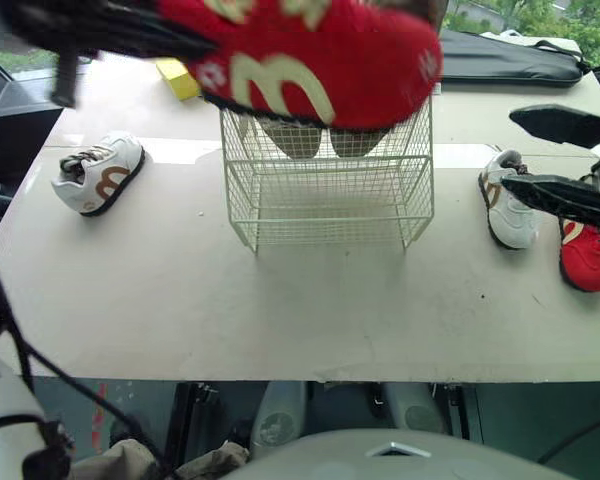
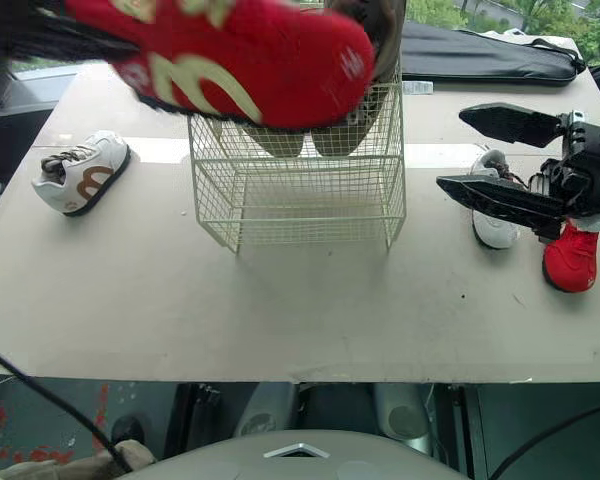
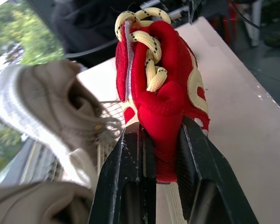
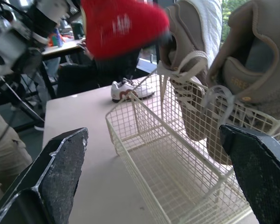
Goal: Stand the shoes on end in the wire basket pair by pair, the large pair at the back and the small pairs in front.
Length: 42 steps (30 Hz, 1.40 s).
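- While the left gripper (image 3: 161,131) clamps a red shoe (image 1: 310,60) above the basket (image 1: 330,205), the big pair (image 4: 233,70) stands on end at its back.
- The right gripper (image 2: 452,148) gapes wide at the desk (image 1: 280,300) right edge, over a white shoe (image 1: 507,205) and the red mate (image 1: 586,255).
- The second white shoe (image 1: 100,172) lies near the left edge; both small pairs to go.

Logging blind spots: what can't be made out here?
Head views: the blurred red shoe covers most of the tan pair and the basket's back rim.
Head views: the right jaws cover part of the right-hand white shoe and second red shoe.
Left wrist view: the basket is mostly behind the held shoe.
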Motion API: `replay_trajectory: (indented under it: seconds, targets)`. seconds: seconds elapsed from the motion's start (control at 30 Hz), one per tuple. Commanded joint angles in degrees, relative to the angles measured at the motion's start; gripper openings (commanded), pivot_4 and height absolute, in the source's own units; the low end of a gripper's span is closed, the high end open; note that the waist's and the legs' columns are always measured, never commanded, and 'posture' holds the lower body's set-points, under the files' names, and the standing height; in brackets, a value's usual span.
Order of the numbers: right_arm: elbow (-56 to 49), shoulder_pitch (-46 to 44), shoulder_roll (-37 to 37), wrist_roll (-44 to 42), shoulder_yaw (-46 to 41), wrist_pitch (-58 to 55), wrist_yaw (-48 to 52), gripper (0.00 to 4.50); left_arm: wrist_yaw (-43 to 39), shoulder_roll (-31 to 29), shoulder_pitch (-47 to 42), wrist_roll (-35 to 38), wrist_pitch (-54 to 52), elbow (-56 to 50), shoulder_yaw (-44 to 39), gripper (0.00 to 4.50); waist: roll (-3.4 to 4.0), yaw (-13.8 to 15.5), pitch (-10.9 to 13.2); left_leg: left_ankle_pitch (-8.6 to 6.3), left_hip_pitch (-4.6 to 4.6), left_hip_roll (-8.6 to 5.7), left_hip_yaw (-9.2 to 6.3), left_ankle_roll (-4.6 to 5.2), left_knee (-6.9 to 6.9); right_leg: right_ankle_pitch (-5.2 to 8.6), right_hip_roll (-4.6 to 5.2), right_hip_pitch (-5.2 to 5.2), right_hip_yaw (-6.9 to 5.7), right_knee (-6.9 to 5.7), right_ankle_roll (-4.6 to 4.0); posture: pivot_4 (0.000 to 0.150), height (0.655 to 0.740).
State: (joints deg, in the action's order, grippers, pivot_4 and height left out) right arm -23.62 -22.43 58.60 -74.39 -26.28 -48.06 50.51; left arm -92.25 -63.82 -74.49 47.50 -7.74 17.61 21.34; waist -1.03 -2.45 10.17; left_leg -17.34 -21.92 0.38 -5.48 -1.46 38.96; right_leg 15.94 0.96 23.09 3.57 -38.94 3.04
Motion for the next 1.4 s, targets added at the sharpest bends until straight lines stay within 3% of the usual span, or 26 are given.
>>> replay_trajectory:
  seconds: [0.03,0.23,0.33,0.5,0.67,1.03,1.13,1.33,1.4]
  targets:
    - [2.4,-6.3,3.4,-1.7,2.4,-2.7,2.0,4.50,-0.2,4.3,-4.7,1.8,16.1,1.9,10.8,0.34,0.02,-0.1,0.0,0.00,0.00,0.00,0.04,0.00,0.01,0.00,0.00,0.03,0.06,0.00,0.00,0.150,0.7400]
    - [8.2,-15.7,6.6,0.4,9.3,-7.4,8.6,4.50,-0.2,11.8,-14.1,4.6,32.9,7.9,25.7,0.34,0.03,-0.1,0.0,0.00,-0.71,0.00,0.03,0.01,0.33,-0.02,0.01,0.57,0.02,0.04,0.02,0.150,0.7400]
    - [10.6,-21.8,5.2,-3.9,12.1,-12.5,6.7,4.50,-0.2,14.3,-18.2,5.5,40.0,10.6,30.9,0.34,0.06,-0.1,0.0,0.03,-0.76,-0.02,0.16,-0.05,0.36,0.00,0.07,0.60,0.11,0.10,0.05,0.150,0.7400]
    - [12.5,-30.8,6.0,1.8,21.6,-19.1,10.5,4.50,-0.2,16.2,-22.9,5.2,50.4,13.9,37.8,0.34,0.13,-0.1,0.1,-0.12,-0.79,-0.02,0.16,0.21,0.40,0.01,0.09,0.64,0.10,0.07,0.06,0.150,0.7400]
    - [14.4,-37.7,4.6,8.6,31.5,-27.0,10.1,4.50,-0.2,17.4,-23.2,6.1,56.6,14.3,39.7,0.34,0.24,0.0,0.1,-0.13,-0.82,-0.03,0.26,0.23,0.40,-0.06,0.11,0.76,0.28,0.05,0.17,0.150,0.7400]
    - [17.4,-42.7,3.0,12.8,37.4,-36.1,17.4,4.50,-0.2,18.1,-24.4,5.3,60.8,17.6,41.9,0.34,0.24,0.0,0.1,-0.09,-1.00,-0.03,-0.05,0.17,0.42,-0.04,0.21,0.88,0.24,0.09,0.20,0.150,0.7400]
    - [17.1,-42.8,2.6,13.0,37.8,-38.5,18.3,3.75,-0.2,18.5,-24.6,5.2,62.2,18.7,41.8,0.34,0.24,0.0,0.1,-0.13,-1.00,-0.06,-0.09,0.24,0.44,-0.05,0.20,0.88,0.24,0.07,0.20,0.150,0.7400]
    - [18.0,-42.6,-0.5,13.5,35.9,-41.2,16.4,0.96,-0.2,20.2,-23.6,6.0,62.5,20.7,38.2,0.34,0.24,0.0,0.1,-0.12,-1.00,-0.05,-0.14,0.22,0.45,-0.05,0.21,0.88,0.22,0.07,0.20,0.150,0.7400]
    - [18.3,-42.1,-1.3,13.2,34.5,-42.7,15.4,0.52,-0.2,20.1,-23.1,6.7,62.3,20.4,37.2,0.34,0.24,-0.1,0.1,-0.11,-1.00,-0.06,-0.14,0.20,0.45,-0.05,0.21,0.89,0.23,0.05,0.20,0.150,0.7400]
